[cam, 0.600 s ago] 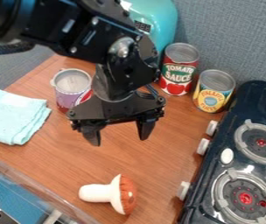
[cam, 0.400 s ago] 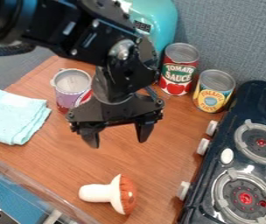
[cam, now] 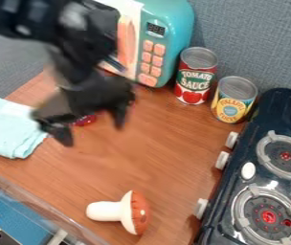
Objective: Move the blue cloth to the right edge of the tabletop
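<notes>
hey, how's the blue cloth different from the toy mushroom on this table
The cloth is pale blue all over, while the mushroom has a white stem and an orange-brown cap. The cloth is folded and lies flat; the mushroom is rounded and tipped on its side. The cloth also covers more of the tabletop than the mushroom does. Both rest on the wooden surface.
</notes>
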Available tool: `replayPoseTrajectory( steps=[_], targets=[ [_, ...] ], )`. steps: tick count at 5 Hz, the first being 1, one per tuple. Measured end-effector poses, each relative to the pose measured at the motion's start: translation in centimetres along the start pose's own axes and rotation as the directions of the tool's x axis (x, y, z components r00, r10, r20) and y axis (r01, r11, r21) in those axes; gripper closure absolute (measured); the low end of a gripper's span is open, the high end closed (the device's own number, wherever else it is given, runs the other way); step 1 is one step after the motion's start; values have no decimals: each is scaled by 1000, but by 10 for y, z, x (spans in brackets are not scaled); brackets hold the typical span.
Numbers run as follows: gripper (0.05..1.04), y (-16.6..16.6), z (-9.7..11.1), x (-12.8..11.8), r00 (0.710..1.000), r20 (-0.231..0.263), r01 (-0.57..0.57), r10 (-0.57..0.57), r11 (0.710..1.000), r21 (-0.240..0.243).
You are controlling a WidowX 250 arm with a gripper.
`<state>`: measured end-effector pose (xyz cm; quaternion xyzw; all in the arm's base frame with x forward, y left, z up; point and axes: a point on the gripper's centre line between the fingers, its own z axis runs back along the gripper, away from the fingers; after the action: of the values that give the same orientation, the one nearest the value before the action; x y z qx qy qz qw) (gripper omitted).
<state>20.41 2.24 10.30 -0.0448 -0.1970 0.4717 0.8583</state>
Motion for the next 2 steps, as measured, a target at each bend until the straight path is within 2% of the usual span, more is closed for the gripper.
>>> replayPoseTrajectory(
  steps=[1,2],
  targets=[
    [83,35,-7,26,988,19,-151,150,987,57],
    [83,73,-21,52,947,39,-323,320,941,106]
  ],
)
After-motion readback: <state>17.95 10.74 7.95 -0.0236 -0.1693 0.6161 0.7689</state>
